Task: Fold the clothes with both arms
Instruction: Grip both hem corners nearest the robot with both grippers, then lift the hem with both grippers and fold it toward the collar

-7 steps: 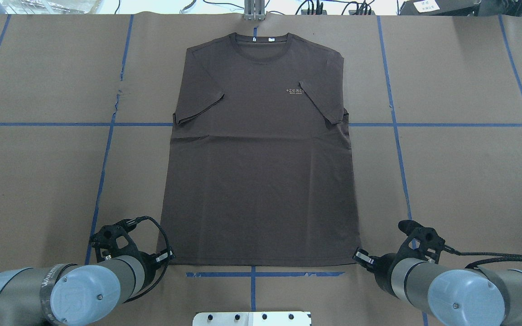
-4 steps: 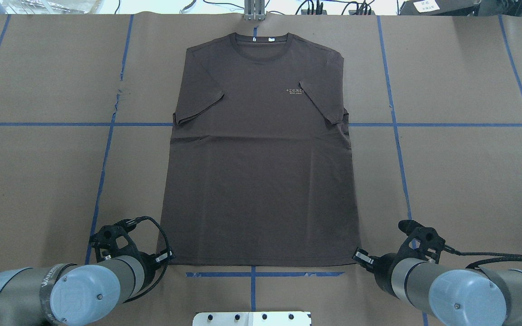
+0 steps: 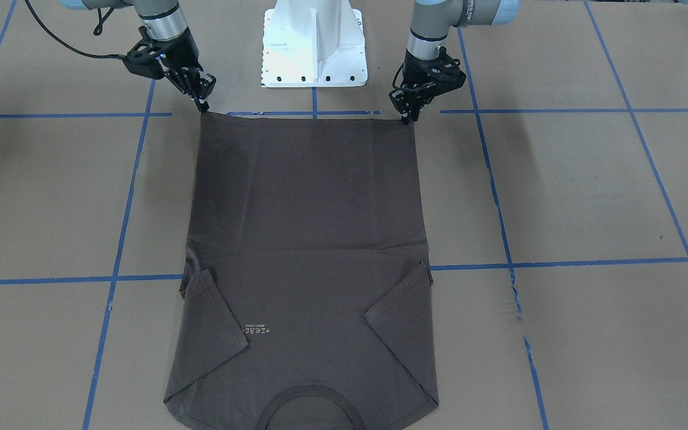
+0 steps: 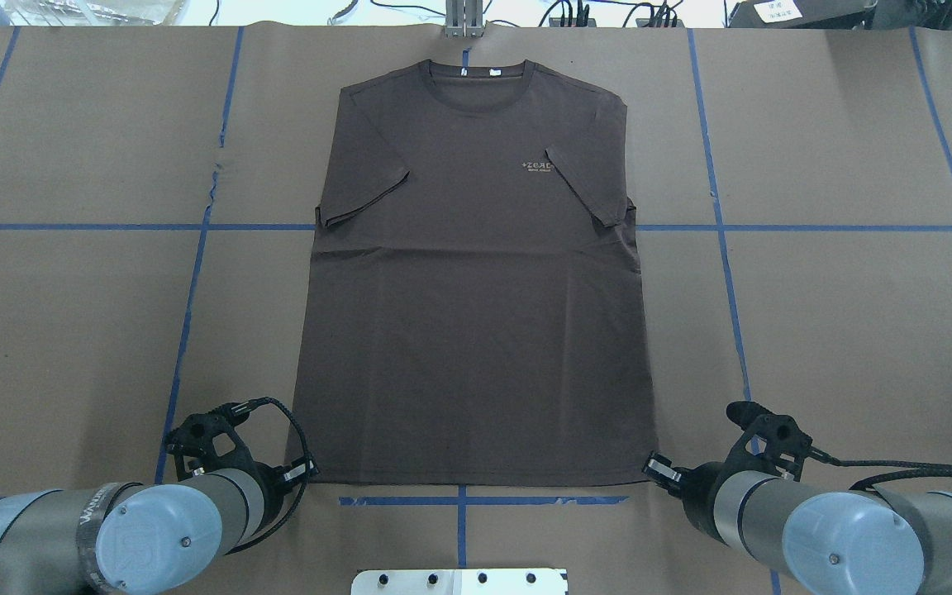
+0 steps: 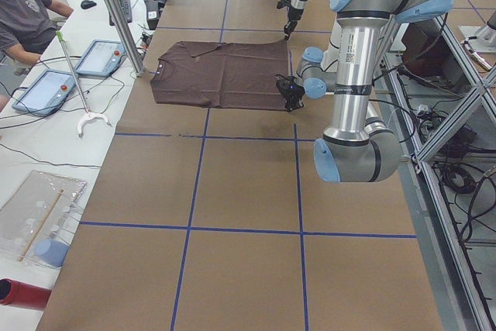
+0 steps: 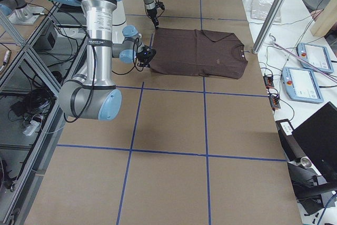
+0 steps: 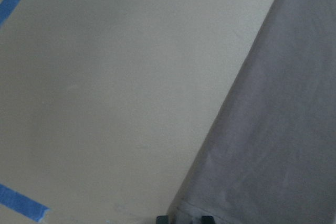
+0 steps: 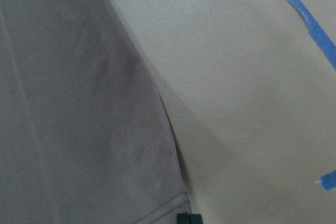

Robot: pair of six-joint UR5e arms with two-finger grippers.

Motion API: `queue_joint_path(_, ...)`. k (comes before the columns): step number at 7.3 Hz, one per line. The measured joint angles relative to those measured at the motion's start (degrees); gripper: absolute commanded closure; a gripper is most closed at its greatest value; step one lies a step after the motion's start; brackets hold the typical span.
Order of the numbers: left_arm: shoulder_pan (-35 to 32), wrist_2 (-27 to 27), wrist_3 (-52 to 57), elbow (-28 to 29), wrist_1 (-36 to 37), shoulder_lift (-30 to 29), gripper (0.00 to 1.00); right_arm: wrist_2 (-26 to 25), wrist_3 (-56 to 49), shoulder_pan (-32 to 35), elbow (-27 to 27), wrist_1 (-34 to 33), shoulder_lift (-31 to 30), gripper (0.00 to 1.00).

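Seeing no real change since a second ago: T-shirt [image 4: 476,314] lies flat, centre frame overhead. Left gripper [image 4: 307,468] jaws spread astride lower-left hem corner; right gripper [image 4: 655,465] jaws pressed together at lower-right corner.

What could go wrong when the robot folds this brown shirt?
The left end effector and right end effector sit only at the very hem corners of the T-shirt, so a corner might slip out and the fold would come out crooked. The sleeves lie folded loosely on top, so they might flop open if the shirt is lifted. The right end effector is closed on the cloth, the left one not yet.
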Motion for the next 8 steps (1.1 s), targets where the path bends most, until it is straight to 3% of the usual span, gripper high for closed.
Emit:
queue_joint_path(5, -0.74, -1.59, 3.09, -2.52, 0.10, -0.62, 1.00, 0.06, 0.00, 0.00, 0.06, 0.04, -0.41, 1.00)
queue_joint_path(8, -0.80, -3.91, 2.13, -10.76, 2.53, 0.48, 1.00, 2.68, 0.13, -1.51, 4.92, 0.04, -3.81, 1.00)
